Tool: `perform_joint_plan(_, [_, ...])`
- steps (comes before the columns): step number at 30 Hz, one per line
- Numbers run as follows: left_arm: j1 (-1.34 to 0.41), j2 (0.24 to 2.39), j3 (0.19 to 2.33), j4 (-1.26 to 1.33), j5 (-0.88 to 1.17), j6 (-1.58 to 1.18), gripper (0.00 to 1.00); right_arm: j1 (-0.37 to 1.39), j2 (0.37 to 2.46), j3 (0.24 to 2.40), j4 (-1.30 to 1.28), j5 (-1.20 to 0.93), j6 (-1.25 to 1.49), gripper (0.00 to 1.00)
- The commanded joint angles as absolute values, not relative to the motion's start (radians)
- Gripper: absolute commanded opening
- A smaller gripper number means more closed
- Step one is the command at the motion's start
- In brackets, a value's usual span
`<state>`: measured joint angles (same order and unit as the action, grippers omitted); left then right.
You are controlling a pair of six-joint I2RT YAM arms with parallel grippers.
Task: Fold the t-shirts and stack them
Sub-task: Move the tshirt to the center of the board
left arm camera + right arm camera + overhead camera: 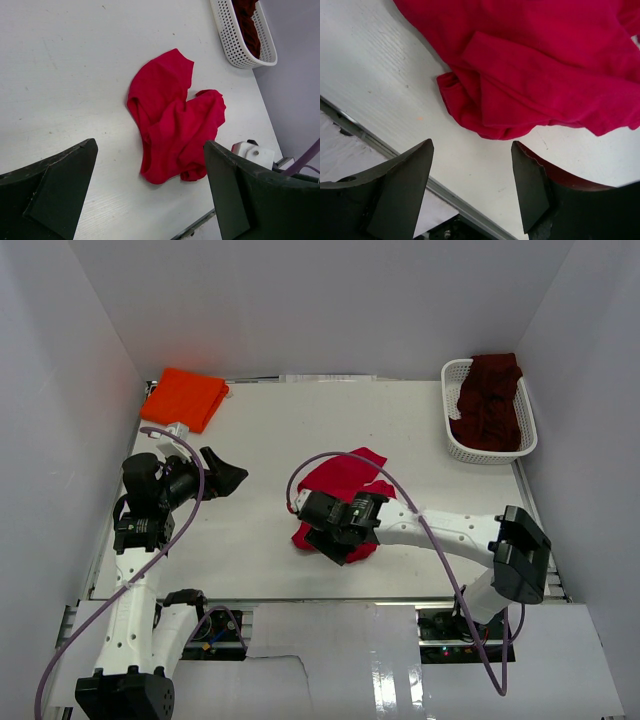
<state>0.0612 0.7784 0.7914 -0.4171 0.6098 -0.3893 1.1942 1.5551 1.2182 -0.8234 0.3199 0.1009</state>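
Hovering our spread, empty right gripper over the red t-shirt, limp and light, we'd pinch its bunched edge.

**Q:** What kind of place is depicted?

**A:** A robotics laboratory test cell. Plain white panel walls enclose a white counter on three sides.

**Q:** Which features indicate this?

**A:** Two white jointed arms, the left arm and the right arm, are mounted at the counter's near edge along a metal rail. Purple cables loop over both arms, and exposed wiring sits below the edge.

**Q:** And the household items?

**A:** Three garments are set well apart. A folded orange t-shirt lies at the far-left corner, a crumpled red t-shirt mid-counter, and a maroon t-shirt in a white lattice basket at far right.
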Motion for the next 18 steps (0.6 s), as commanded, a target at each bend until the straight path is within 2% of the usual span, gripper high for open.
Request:
perform_joint_plan(1, [0.055,0.775,0.787,-0.402,0.607,-0.379,0.98,1.250,1.588,1.288,-0.836,0.409,0.042,0.70])
perform_joint_plan(13, [0.055,0.778,0.790,-0.407,0.595,-0.379,0.98,1.328,1.713,1.344,-0.772,0.488,-0.087,0.69])
perform_joint_plan(18, [0.055,0.776,0.788,-0.410,0.589,-0.377,0.98,1.331,1.740,1.324,-0.741,0.500,-0.117,0.65])
